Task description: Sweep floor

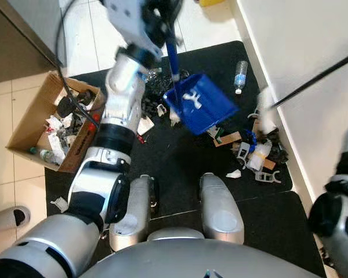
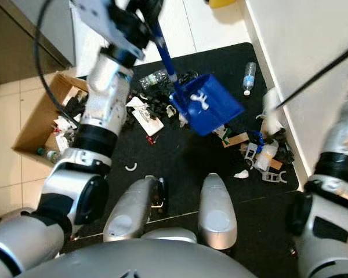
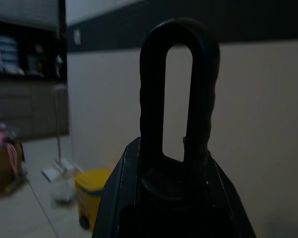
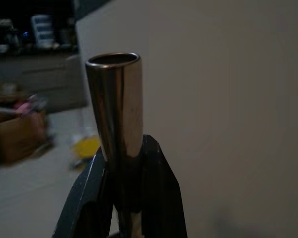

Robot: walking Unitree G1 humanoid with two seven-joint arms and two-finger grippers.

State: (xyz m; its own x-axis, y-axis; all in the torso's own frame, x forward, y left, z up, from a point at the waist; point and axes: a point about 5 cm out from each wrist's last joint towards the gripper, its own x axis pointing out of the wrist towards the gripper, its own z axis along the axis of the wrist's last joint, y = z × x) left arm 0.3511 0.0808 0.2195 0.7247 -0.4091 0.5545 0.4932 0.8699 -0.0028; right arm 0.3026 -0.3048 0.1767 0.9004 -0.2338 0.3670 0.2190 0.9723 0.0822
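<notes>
My left gripper (image 1: 161,26) is raised high over the black mat and shut on the long handle (image 1: 173,58) of a blue dustpan (image 1: 200,103). The pan hangs tilted above the mat with a few white scraps in it. In the left wrist view the handle's black loop (image 3: 179,74) sticks out beyond the fingers (image 3: 120,198). My right gripper (image 4: 123,148) is shut on the broom's metal pole (image 4: 114,104). The dark pole (image 1: 316,78) slants along the wall down to the pale broom head (image 1: 265,113). Litter (image 1: 256,155) lies piled by the wall.
A cardboard box (image 1: 26,119) holding trash stands on the mat's left edge. A clear bottle (image 1: 240,75) lies near the white wall (image 1: 313,35). More scraps (image 1: 153,107) lie under my left arm. A yellow bucket (image 1: 211,2) stands far off. A white slipper (image 1: 8,219) rests on the tiles.
</notes>
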